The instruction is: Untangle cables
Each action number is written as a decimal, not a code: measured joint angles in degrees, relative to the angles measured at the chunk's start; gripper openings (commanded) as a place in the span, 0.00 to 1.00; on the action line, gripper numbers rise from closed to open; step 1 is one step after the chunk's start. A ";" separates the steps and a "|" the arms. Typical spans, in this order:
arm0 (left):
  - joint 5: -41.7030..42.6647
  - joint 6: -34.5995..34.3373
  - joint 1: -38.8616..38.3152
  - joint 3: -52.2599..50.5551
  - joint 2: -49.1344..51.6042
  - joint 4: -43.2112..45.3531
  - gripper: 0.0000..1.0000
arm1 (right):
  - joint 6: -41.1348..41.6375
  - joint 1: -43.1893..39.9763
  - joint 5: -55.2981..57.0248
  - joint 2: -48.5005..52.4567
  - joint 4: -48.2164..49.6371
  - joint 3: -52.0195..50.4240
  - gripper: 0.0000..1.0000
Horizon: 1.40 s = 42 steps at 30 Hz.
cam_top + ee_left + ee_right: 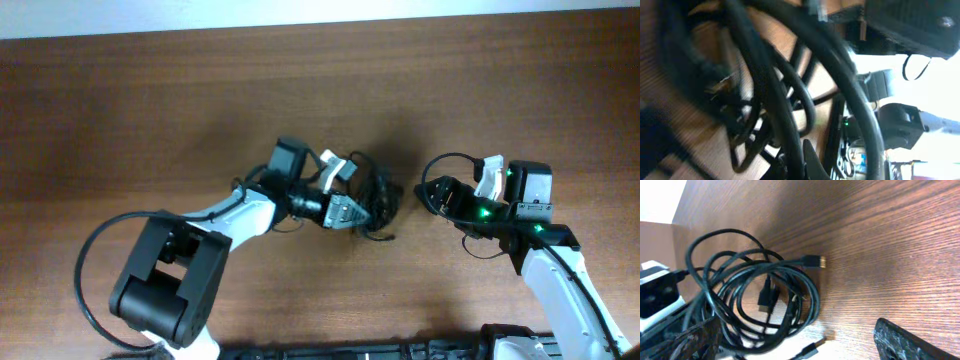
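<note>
Wood-grain bench; the cables lie mid-bench as one limp, dark coil. My left gripper is buried in it, grip unreadable, possibly pinching strands. Right gripper gapes wide, empty. I'd grasp near the metal-tipped plug.

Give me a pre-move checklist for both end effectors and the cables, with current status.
1. Left end effector grip on the cables: cannot tell; its wrist view is blurred and filled with cords.
2. Right end effector free: ok; open, holding nothing.
3. Cables separated: not ok; they lie in one coiled bundle.
4. A plug end exposed to grab: ok; the gold-tipped plug pokes out of the coil.
</note>
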 measured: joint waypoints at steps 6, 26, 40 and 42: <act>-18.16 -0.04 6.95 0.09 1.31 -17.53 0.58 | 0.00 0.00 0.66 0.00 -0.22 0.00 0.96; -38.53 -2.62 2.82 7.13 -11.45 -32.65 0.99 | 0.00 0.00 1.07 0.00 -1.57 0.00 0.96; -53.16 -10.47 -8.90 7.21 -5.05 -24.83 0.62 | -0.04 0.00 1.07 0.00 -5.14 0.00 0.97; -53.46 -10.49 -8.92 7.37 -3.48 -24.22 0.46 | 0.00 0.00 1.05 0.00 -5.95 0.00 0.97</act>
